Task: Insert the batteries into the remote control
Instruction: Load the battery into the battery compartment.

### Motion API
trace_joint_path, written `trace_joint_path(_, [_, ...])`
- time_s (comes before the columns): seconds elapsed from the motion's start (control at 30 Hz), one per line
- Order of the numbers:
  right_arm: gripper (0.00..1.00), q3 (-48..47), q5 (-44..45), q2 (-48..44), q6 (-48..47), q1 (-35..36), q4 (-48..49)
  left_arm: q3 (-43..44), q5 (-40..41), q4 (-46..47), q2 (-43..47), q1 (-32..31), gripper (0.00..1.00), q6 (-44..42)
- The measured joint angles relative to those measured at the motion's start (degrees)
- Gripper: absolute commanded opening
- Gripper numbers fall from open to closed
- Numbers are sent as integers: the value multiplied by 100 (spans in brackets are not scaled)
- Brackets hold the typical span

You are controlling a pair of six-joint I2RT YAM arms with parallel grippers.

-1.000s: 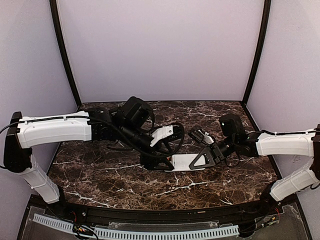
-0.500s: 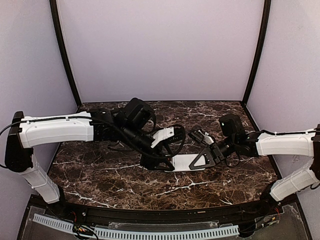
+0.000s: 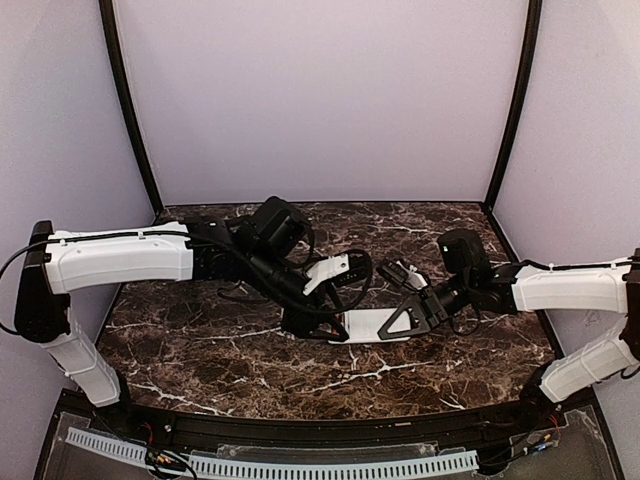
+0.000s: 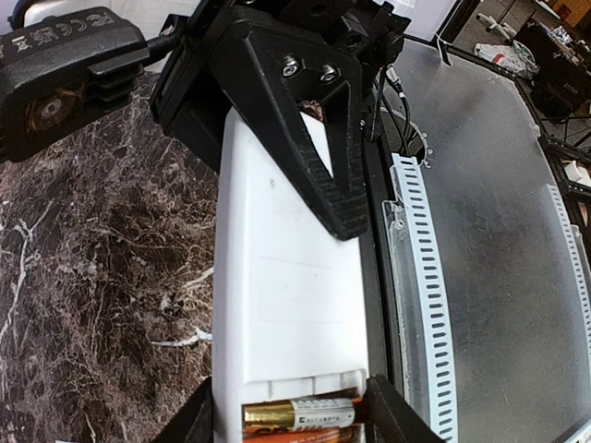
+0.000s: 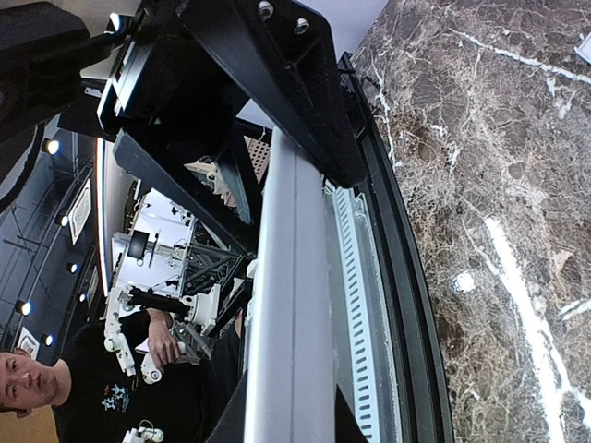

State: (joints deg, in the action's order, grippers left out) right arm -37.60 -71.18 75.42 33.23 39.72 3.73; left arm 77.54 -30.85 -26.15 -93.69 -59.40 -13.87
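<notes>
The remote control is held level well above the marble table, plain white back up. In the left wrist view its back runs up the frame. Its open compartment at the near end holds two batteries, one gold and white, one orange-red. My left gripper is shut on the remote's battery end, its fingers pressed against both long sides. My right gripper is shut on the other end. In the right wrist view the remote shows edge-on as a grey bar between my fingers.
The dark marble table ends in a black front rim with a white slotted strip below it. Black cables loop between the two wrists. Lilac walls close the back and both sides.
My left wrist has shifted slightly to the right. The remote and my right gripper stay where they were.
</notes>
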Motion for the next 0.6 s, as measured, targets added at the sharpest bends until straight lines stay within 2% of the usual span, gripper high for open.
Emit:
trace_joint_path(0.33, [0, 0, 52, -59, 20, 4, -42, 4, -92, 24, -44, 44, 10, 76])
trace_joint_path(0.6, [0, 2, 173, -254, 133, 2, -81, 177, -155, -72, -136, 96, 7, 302])
